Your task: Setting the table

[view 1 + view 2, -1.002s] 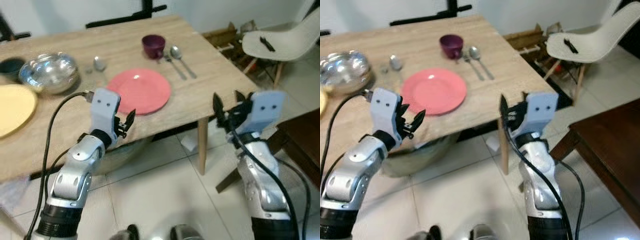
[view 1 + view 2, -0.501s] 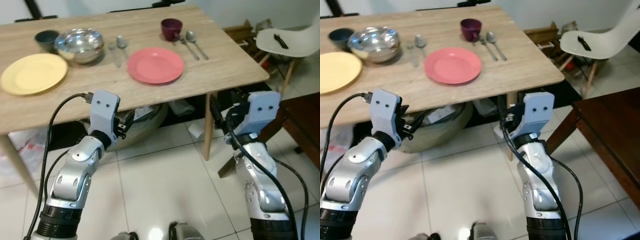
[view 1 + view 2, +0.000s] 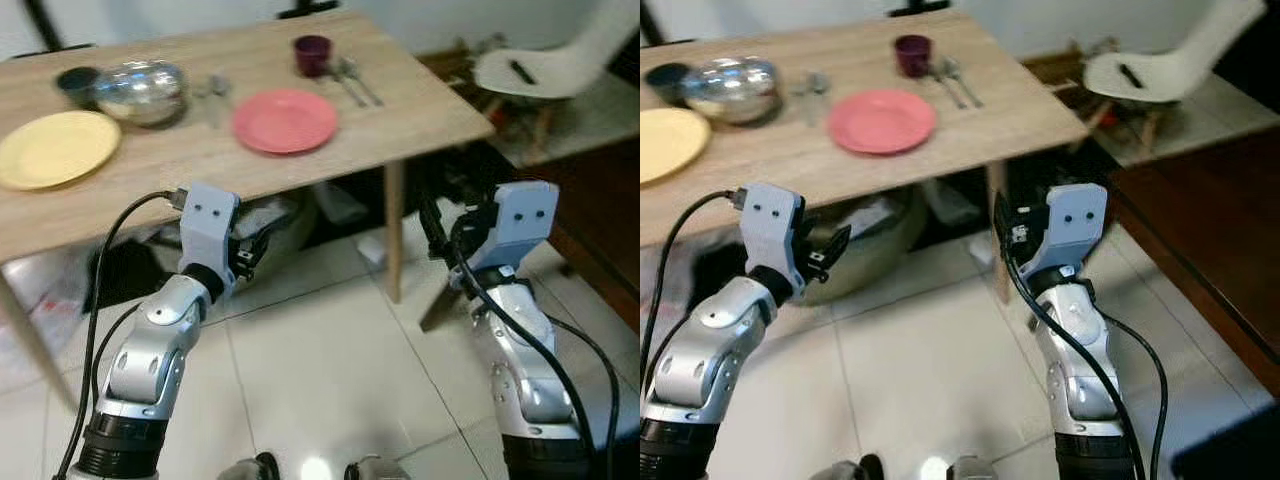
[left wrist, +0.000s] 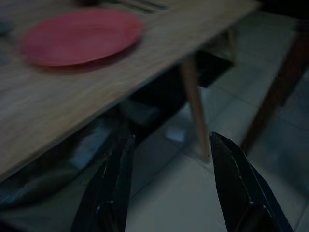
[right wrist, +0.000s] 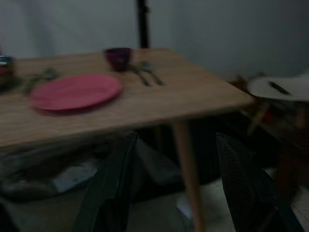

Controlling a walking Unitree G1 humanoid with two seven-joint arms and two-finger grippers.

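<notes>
Farther off than a second ago sits the wooden table (image 3: 420,105): my view has pulled back, so its edge now lies beyond both grippers, which hang below it over the floor tiles. On it the pink plate (image 3: 285,120) rests near the front edge, the purple cup (image 3: 312,54) and spoons (image 3: 352,78) behind it toward the far side. My left gripper (image 3: 252,248) and right gripper (image 5: 174,188) are both spread and empty. I judge the left one nearer the plate.
</notes>
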